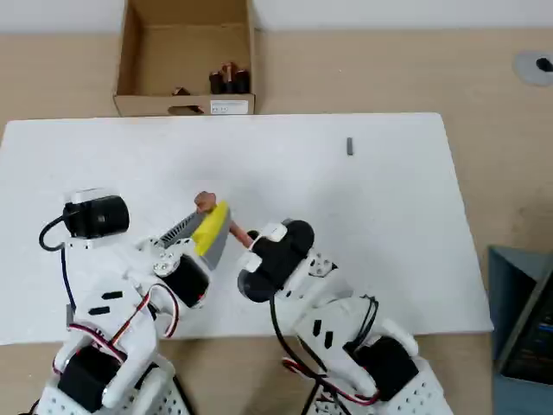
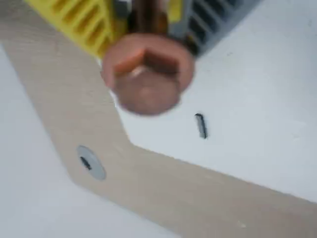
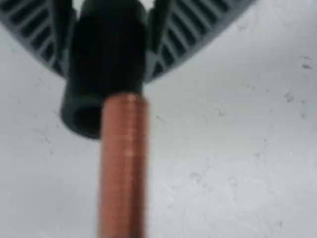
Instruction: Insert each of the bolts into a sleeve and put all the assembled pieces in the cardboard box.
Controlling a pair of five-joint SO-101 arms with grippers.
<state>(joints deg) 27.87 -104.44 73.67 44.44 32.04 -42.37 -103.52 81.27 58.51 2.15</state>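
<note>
You have the bolt (image 1: 205, 203) just left of centre in the lower half of the high view. Its flanged hex head is at the upper-left end, and the copper shaft slants down and right to the sleeve (image 1: 251, 235). Your left gripper (image 1: 206, 218) is clenched on the bolt just behind the head, with the yellow jaw on one side and the grey jaw on the other. Your right gripper (image 3: 108, 44) is clamped around the black sleeve. In the right wrist view the threaded tip sits at the sleeve's mouth, seemingly toward one side of the rim rather than centred. I cannot tell how far in it is.

To do this step well, I'd say line up the two axes before you push. Hold the sleeve fixed and feed the bolt straight along its own length. If the threads catch on the rim, back off a little and re-centre instead of forcing it, since a sideways load could twist either piece in its jaws. Loosen neither grip until the shaft is seated.

Counts:
- **In hand:** one bolt and one sleeve.
- **Box:** one cardboard box (image 1: 130, 52) in the upper left of the high view.
- **In the box:** a cluster of assembled pieces (image 1: 229, 80) at its lower-right corner and one more bit (image 1: 180, 91) by the lower wall, too small to count exactly.
- **On the white mat (image 1: 406, 259):** two small dark pieces (image 1: 350, 146), one upper right of centre and one at the lower left beside your left arm. I cannot tell what they are.
</note>
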